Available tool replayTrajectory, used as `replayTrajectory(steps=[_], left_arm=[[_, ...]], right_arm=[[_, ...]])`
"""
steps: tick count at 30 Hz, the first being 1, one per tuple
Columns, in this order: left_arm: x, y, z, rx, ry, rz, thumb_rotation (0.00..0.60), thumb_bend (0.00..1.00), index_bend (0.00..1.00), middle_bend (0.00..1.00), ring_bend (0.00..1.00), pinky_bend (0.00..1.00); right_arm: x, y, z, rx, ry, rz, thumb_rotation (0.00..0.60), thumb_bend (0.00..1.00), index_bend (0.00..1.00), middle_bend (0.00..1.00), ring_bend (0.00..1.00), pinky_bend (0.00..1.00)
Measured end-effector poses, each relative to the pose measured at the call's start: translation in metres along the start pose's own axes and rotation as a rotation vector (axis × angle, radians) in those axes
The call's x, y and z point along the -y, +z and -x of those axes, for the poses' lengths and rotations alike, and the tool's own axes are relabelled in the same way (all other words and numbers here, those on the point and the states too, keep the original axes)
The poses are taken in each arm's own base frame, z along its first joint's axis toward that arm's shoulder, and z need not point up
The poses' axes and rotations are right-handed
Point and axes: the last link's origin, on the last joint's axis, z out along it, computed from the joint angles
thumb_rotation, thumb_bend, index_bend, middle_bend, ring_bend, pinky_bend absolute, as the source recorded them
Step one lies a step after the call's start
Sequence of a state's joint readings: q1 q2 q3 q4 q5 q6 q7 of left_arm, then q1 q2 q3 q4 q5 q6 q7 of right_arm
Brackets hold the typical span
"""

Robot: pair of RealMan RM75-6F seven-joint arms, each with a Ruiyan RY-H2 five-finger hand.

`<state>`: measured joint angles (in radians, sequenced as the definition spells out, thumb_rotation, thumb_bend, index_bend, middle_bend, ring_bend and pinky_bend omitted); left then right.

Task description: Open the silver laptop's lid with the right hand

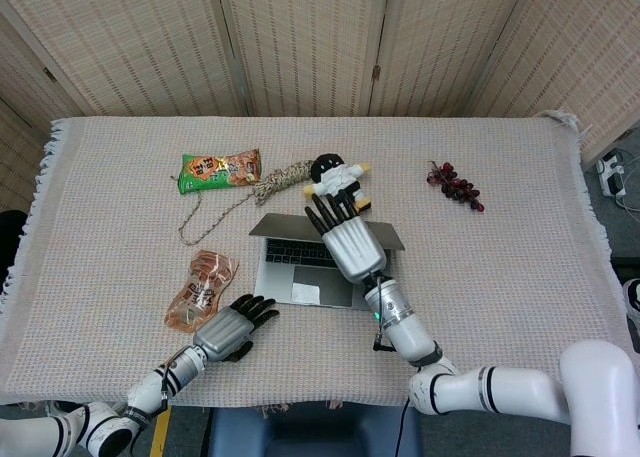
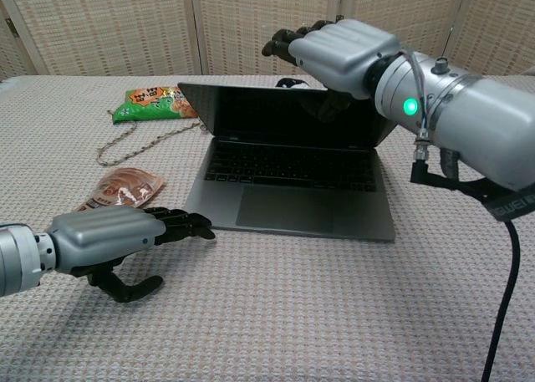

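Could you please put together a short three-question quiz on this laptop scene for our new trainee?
1. True or false: the laptop lid is up far enough for the keyboard to show.
2. Which hand is on the top edge of the laptop's lid? A) the left hand B) the right hand C) neither
3. Fill in: the left hand rests just in front of the ______ snack packet, left of the laptop.

Key
1. True; keyboard and trackpad both show in the chest view.
2. B; its fingers curl over the screen's upper edge, while the left hand holds nothing.
3. Orange; the green snack packet lies further back beside the rope.
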<state>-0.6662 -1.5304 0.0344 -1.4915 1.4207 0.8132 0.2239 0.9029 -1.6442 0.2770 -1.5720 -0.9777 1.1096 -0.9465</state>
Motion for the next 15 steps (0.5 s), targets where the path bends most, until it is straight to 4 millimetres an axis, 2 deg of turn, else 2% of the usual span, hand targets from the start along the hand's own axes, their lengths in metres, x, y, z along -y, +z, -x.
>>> replayTrajectory(steps=[15], left_arm=[[-0.001, -0.002, -0.001, -0.001, 0.006, -0.004, 0.6, 0.61, 0.01, 0.05, 0.0, 0.0]], right_arm=[[-0.049, 0.045, -0.015, 0.038, 0.022, 0.118, 0.6, 0.6, 0.0, 0.0, 0.0, 0.0]])
